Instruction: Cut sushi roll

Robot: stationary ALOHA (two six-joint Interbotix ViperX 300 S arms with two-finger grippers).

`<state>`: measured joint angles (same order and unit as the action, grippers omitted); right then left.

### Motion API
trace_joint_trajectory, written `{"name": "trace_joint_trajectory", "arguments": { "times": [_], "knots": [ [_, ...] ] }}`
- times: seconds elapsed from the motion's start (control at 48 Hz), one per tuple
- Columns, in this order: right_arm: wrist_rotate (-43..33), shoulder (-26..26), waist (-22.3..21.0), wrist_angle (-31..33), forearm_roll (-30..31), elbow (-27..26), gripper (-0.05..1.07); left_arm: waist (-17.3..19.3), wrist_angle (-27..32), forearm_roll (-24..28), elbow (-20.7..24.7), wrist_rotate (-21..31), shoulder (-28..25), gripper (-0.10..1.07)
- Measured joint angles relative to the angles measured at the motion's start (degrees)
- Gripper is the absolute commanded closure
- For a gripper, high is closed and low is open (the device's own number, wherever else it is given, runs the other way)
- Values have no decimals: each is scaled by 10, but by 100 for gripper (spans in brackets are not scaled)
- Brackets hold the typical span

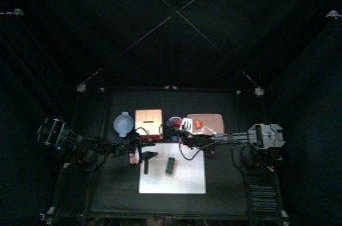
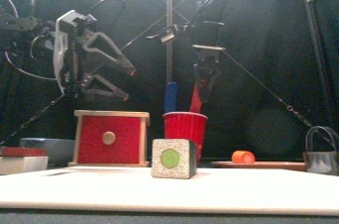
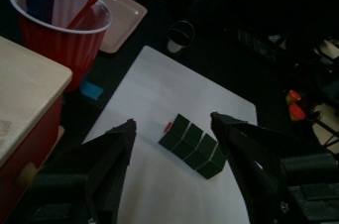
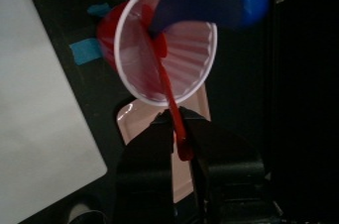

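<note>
Spread left gripper (image 3: 172, 147) hangs over sushi roll (image 3: 193, 140); right gripper (image 4: 185, 161) pinches red tool (image 4: 169, 104).

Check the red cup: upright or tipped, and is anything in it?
Upright. The red cup stands on its base in the front view, mouth up, with a blue tool and a red tool sticking out of it.

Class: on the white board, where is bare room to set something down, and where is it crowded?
Free: the white board between the sushi roll and the red cup. Crowded: beside the roll, flanked by the open left gripper.
</note>
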<state>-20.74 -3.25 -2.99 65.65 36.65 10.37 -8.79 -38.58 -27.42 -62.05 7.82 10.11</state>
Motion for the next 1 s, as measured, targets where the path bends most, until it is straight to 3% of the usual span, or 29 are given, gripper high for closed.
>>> {"name": "trace_joint_trajectory", "arguments": {
  "times": [0.625,1.0],
  "knots": [
    [-18,98,8,0,1,-9,70,0,0,-2,0,1,2,3],
    [-43,122,25,0,4,-9,70,-1,0,-1,0,0,2,3]
  ]
}}
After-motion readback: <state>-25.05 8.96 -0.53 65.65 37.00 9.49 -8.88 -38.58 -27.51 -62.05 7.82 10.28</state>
